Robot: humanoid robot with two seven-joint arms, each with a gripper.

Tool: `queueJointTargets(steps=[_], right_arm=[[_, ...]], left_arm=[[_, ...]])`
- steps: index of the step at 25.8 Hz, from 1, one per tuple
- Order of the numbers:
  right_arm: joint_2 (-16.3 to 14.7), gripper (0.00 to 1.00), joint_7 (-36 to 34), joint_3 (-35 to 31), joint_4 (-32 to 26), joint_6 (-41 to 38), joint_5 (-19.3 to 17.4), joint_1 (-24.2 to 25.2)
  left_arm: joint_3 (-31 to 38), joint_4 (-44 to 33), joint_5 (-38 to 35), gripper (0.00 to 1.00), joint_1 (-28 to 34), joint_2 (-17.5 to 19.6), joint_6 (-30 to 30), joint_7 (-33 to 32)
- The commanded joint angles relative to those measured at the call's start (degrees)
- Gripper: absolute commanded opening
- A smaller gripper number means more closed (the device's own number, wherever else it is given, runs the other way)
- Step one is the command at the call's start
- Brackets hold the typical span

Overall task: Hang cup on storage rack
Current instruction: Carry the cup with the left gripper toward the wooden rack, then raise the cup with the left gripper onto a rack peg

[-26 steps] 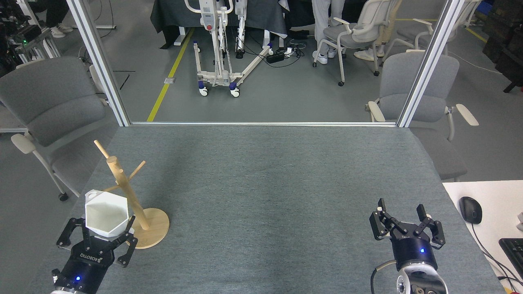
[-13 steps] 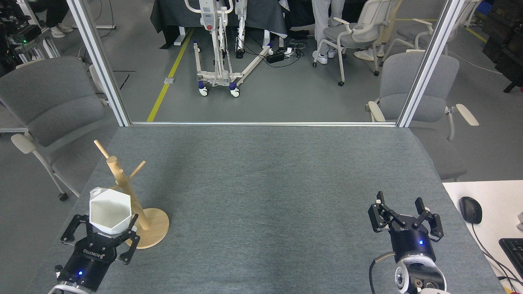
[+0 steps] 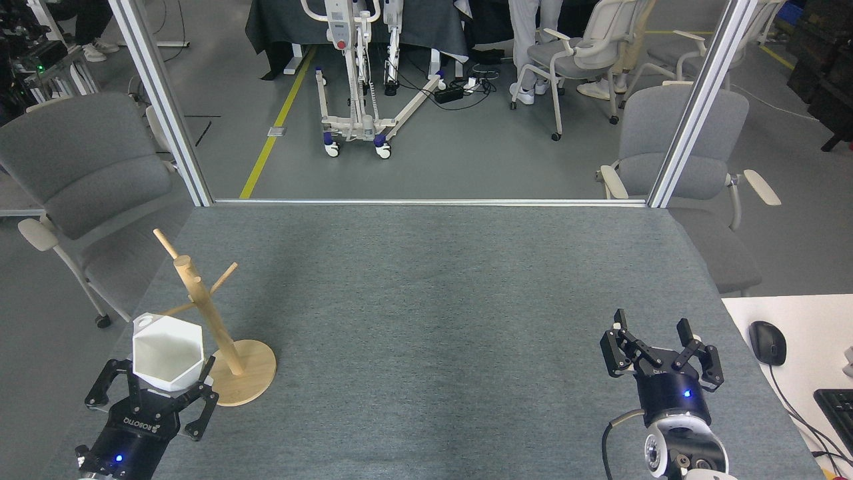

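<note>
Two pincers show at the near edge of the grey tabletop, one on each side. The left pincer is clamped on the one white cup, its black fingers pressing the cup's lower faceted sides; the cup sits upright in the grip with its hexagonal mouth facing up, and its small handle sticks out at the far-left corner of the rim, away from the pincer's wrist. One wooden storage rack stands just to the right of and beyond this pincer: a round disc base flat on the tabletop, one upright post, and three thin pegs that can be counted, angled upward. The cup's right side is close to the post, low down, and one peg reaches toward the cup's far rim; whether it touches cannot be told. The cup is on no peg.

The right pincer is well apart from all this, across the tabletop, with its jaws spread wide and nothing between them. To its right, on a white desk, lie one black mouse and the corner of one keyboard. Beyond the tabletop, two grey chairs stand nearest, one on each side.
</note>
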Motion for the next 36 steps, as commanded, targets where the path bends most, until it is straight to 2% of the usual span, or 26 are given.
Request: queueJointTargets(steps=[1,8,16,27,36], right_arm=[[-0.2,1.0,0.1,-0.1,0.1,0.1,0.0,-0.2],[-0.2,1.0,0.1,-0.3,0.4,0.2,0.0,-0.2],[-0.3,1.0,0.1,-0.2,1.8,0.1,0.0,-0.2],[0.0,0.99,0.1,-0.4,2.7,0.2,0.0,-0.4],[-0.4,1.0,0.1,-0.4,4.3,0.2,0.0,-1.5]], left_arm=[[1.8,-0.1,0.0,0.0,0.1,-0.2,0.3,-0.4],[2.7,0.3,0.1,0.0,-0.8,0.2,-0.4,-1.3],[2.7,0.6,0.0,0.0,-1.6,0.2,-5.1,-1.3],[2.6,5.2,-0.1,0.0,-6.0,0.2,-6.7,-2.5],[2.6,5.2,-0.4,0.0,-6.2,0.4,-11.5,-2.5]])
